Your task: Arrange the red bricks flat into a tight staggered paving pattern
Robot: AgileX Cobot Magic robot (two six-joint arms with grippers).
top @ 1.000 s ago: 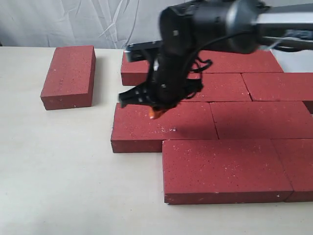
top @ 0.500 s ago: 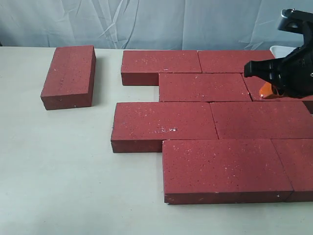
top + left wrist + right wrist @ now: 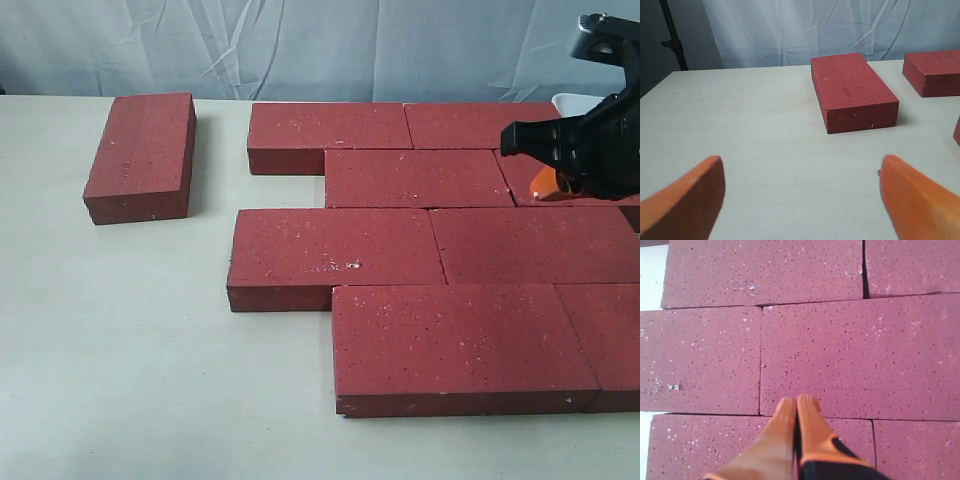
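Pale, smooth desk, wrinkled whitish cloth backdrop behind. Eight dark-red gritty rectangular paving bricks lie flat in four rows of two at centre and right of the exterior view, edges tight together, each row offset from the one next to it; the right-hand bricks run past the frame edge. A ninth, lone brick of the same kind lies flat on the desk, well apart to the left of the group, long side turned crosswise to the rows

Left gripper: orange fingers spread wide, nothing between them, bare desk below; lone brick lies ahead of it in the left wrist view

Right gripper: black body, orange fingertips pressed together, holding nothing. It sits over the second row at the right side of the paved group; the tips are well clear of the brick surface. In the right wrist view only brick tops and narrow seams show under it
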